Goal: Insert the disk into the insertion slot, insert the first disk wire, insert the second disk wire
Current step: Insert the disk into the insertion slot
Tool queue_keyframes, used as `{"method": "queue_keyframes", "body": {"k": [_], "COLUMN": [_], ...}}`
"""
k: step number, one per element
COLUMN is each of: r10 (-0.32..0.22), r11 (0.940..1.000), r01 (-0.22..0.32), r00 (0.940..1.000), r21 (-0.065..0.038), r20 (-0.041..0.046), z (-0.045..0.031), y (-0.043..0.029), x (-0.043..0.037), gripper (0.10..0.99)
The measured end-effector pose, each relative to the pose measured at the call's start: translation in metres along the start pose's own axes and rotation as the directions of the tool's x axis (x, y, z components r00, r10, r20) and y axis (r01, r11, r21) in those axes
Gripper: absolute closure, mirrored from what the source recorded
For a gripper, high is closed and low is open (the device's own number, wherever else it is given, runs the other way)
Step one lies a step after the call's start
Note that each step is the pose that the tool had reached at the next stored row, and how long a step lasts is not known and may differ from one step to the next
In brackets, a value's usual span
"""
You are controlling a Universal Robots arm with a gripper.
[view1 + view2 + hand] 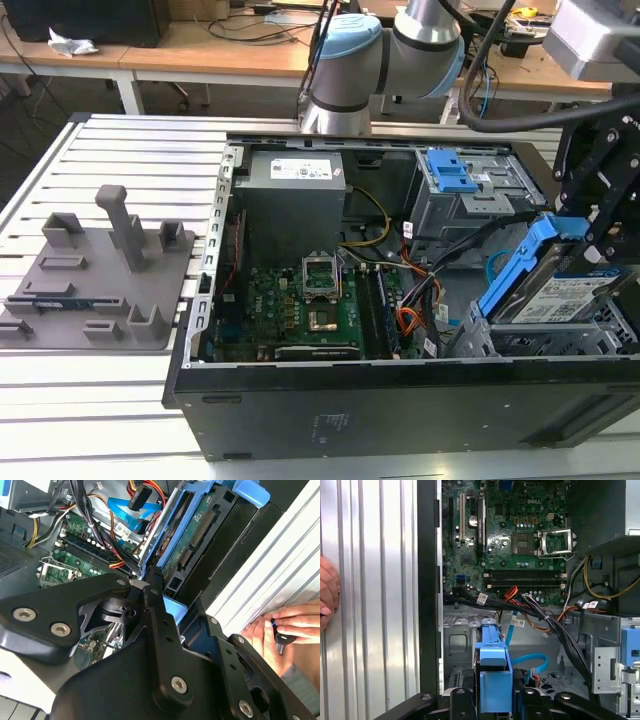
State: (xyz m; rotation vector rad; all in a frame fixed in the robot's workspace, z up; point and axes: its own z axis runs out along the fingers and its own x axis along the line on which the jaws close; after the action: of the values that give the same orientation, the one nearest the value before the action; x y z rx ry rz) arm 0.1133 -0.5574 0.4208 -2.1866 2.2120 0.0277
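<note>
One open computer case (400,410) lies on its side on the slatted desk (90,420), so the bays face up at me. Slot (480,340) is the low grey perforated cage at the exterior view's right. Disk (565,298) sits tilted over it, low edge at the cage, not seated flat yet. The tilt looks meant to lead one edge in first. My claw (495,700) is clamped narrow on the raised end of the blue carrier (515,272), leaving the disk body free. Blue cable (530,661) lies loose near the cage, seemingly unplugged. Person's hand (280,630) is on the desk near the case.
</note>
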Motion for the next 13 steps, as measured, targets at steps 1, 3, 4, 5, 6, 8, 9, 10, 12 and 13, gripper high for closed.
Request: {"method": "queue_keyframes", "body": {"k": [1, 3, 4, 5, 6, 8, 9, 10, 12, 13], "r10": [0.000, 0.000, 0.000, 0.000, 0.000, 0.000, 0.000, 0.000, 0.000, 0.000], "r11": [1.0000, 1.0000, 1.0000, 1.0000, 1.0000, 1.0000, 1.0000, 1.0000, 1.0000, 1.0000], "r01": [0.000, 0.000, 0.000, 0.000, 0.000, 0.000, 0.000, 0.000, 0.000, 0.000], "r00": [1.0000, 1.0000, 1.0000, 1.0000, 1.0000, 1.0000, 1.0000, 1.0000, 1.0000, 1.0000], "r21": [0.000, 0.000, 0.000, 0.000, 0.000, 0.000, 0.000, 0.000, 0.000, 0.000], "r20": [-0.0008, -0.0026, -0.0032, -0.0030, -0.0032, -0.0035, -0.0036, -0.0038, -0.0040, -0.0041], "z": [0.0006, 0.0010, 0.0009, 0.0010, 0.0010, 0.0010, 0.0010, 0.0010, 0.0010, 0.0010], "y": [0.0000, 0.0000, 0.0000, 0.0000, 0.0000, 0.0000, 0.0000, 0.0000, 0.0000, 0.0000], "x": [0.0001, 0.0001, 0.0001, 0.0001, 0.0001, 0.0001, 0.0001, 0.0001, 0.0001, 0.0001], "gripper": [0.722, 0.651, 0.588, 0.588, 0.529, 0.467, 0.467, 0.467, 0.467, 0.467]}}
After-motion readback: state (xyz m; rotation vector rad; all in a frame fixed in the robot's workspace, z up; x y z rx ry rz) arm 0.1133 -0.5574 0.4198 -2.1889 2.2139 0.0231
